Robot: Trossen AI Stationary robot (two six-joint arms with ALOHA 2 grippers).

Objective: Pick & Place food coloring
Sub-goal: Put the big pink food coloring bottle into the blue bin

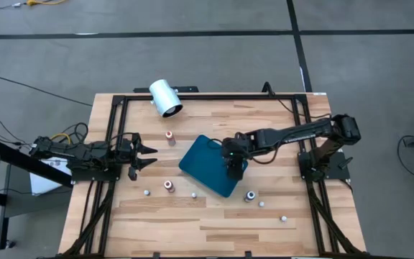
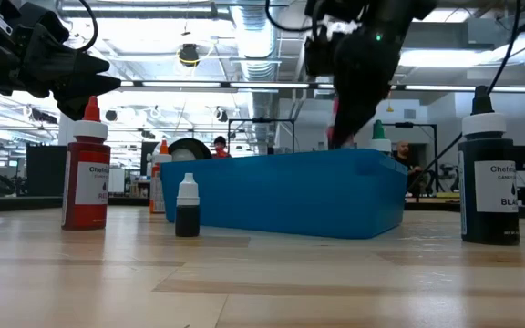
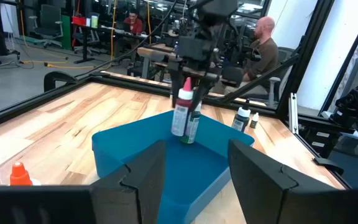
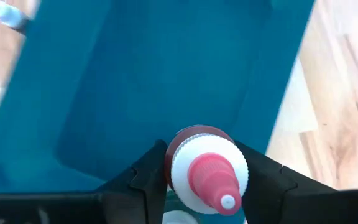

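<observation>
My right gripper [image 1: 233, 164] hangs over the teal tray [image 1: 205, 160] and is shut on a food coloring bottle [image 4: 205, 171] with a pink-red tip and pale body [image 3: 179, 116]. A green-topped bottle [image 3: 193, 124] stands in the tray right beside it. More small bottles stand upright on the wood: red-topped ones [image 1: 170, 137] [image 1: 169, 185], a dark one [image 1: 251, 196] and a few tiny pale ones [image 1: 193, 194]. My left gripper [image 1: 145, 155] waits open, above the table, near the left edge, pointing at the tray. My right gripper pinches the bottle between its two fingers [image 4: 146, 177], just under the white ribbed cap [image 4: 185, 168], one finger on each side. The fingers come from above, pointing down. The bottle is upright with its lower end [image 3: 178, 130] down inside the tray; whether it stands on the floor, I cannot tell.
A big white cylinder [image 1: 165, 98] lies on its side at the far edge. A dark metal frame [image 1: 113, 122] borders the tabletop. In the low view a red bottle [image 2: 87, 173], a small black one [image 2: 187, 208] and a large black one [image 2: 490, 178] stand around the tray [image 2: 290, 193]. People sit in the room beyond.
</observation>
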